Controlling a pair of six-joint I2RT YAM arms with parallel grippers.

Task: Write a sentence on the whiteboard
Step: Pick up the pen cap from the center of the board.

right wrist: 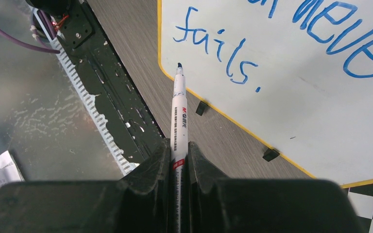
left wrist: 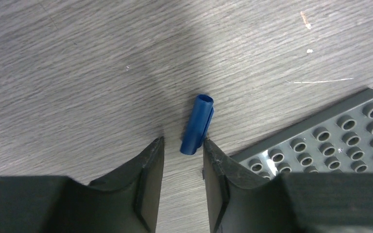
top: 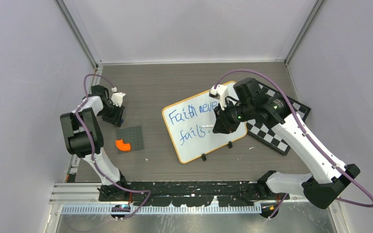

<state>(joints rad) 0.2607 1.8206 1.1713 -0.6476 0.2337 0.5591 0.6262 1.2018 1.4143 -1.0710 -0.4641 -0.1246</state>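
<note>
Blue writing, "Faith never fails.", fills the whiteboard (top: 205,148) mid-table, so the sentence looks done and capping seems next. Left wrist alone shows the cap (left wrist: 197,124) lying on the table, its near end between the left gripper's (left wrist: 183,141) parted, empty jaws, which must close squarely. Right wrist: the right gripper (right wrist: 178,144) clenches the marker (right wrist: 179,107), its tip off the board.

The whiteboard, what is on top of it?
Blue handwriting on the whiteboard reads "Faith never fails." The right end effector, shut on a marker, hangs over it. In the top view, the arm covers the end of "never" and the board's far right part.
</note>
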